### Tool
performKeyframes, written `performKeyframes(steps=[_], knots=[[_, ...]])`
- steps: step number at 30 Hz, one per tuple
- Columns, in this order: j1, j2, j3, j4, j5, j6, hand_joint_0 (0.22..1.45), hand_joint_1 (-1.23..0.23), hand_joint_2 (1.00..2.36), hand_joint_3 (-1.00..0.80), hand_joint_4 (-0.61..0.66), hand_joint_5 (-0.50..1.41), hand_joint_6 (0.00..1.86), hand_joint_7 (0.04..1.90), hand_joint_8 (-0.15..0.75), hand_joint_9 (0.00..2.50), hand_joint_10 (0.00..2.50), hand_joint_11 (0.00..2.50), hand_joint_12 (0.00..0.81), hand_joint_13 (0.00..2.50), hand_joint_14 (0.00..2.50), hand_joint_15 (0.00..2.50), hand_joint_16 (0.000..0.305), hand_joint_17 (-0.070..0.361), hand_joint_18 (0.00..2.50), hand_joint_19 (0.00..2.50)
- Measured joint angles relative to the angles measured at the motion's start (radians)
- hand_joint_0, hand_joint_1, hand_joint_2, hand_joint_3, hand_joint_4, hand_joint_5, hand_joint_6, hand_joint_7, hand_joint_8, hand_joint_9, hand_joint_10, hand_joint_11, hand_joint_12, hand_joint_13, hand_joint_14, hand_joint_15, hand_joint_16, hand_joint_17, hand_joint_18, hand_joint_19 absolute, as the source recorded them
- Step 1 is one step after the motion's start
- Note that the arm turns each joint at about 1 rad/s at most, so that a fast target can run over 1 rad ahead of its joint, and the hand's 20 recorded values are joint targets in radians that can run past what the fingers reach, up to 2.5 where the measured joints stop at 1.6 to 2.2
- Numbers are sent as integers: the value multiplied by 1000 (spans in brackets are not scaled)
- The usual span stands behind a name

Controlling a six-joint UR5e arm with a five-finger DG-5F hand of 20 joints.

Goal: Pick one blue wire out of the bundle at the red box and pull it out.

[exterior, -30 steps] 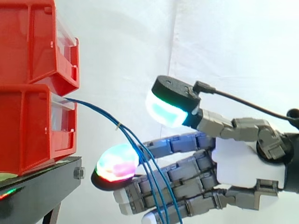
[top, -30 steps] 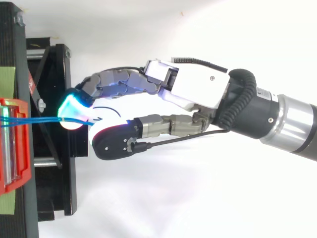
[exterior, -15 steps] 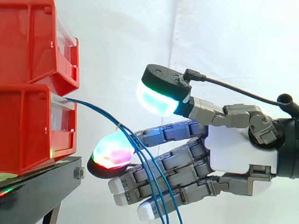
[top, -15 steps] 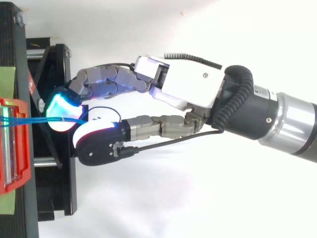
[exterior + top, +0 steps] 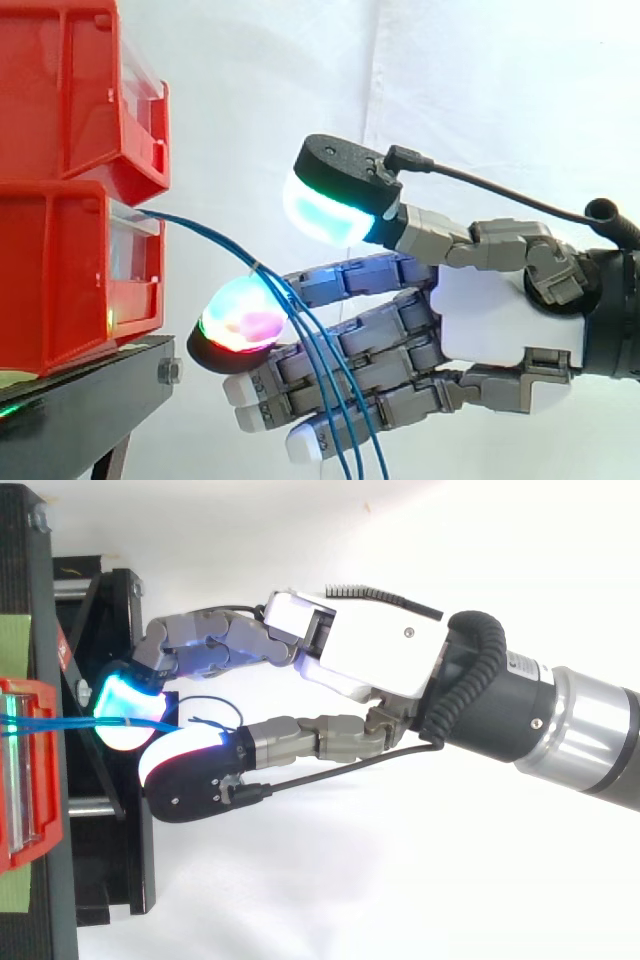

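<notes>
Blue wires (image 5: 254,267) fr. red box (image 5: 60,270) droop across robot hand's (image 5: 495,325) straight fingers (image 5: 380,345) (thumb (image 5: 335,195) well above); nothing gripped.

Blue wires (image 5: 251,267) out of red box (image 5: 60,270)

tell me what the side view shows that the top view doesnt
Side view: two stacked red bins, with the blue wires leaving the lower one, arcing down and hanging across the straight fingers of the hand. It also gives the gap in height between the thumb pad above and the glowing finger pad below.
Top view: the silver arm behind the wrist, green tape by the black stand, and the thumb set sideways from the fingers.
Both: the open hand at the wires, no wire pinched.
</notes>
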Motion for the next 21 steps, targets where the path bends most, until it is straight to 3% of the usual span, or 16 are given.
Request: performKeyframes(steps=[14,19,21], knots=[[-1,-8,0,32,0,-18,570,-593,1009,-401,386,-130,503,1091,354,639,5,179,431,426,3,95,58,131,545,397],[-2,-9,2,34,-2,-18,596,-639,1012,-347,316,-115,500,1292,356,654,5,207,428,439,2,92,58,129,569,402],[-2,-9,4,33,-3,-17,602,-650,1014,-329,323,-123,537,1261,356,658,5,214,427,441,3,94,57,129,580,397]])
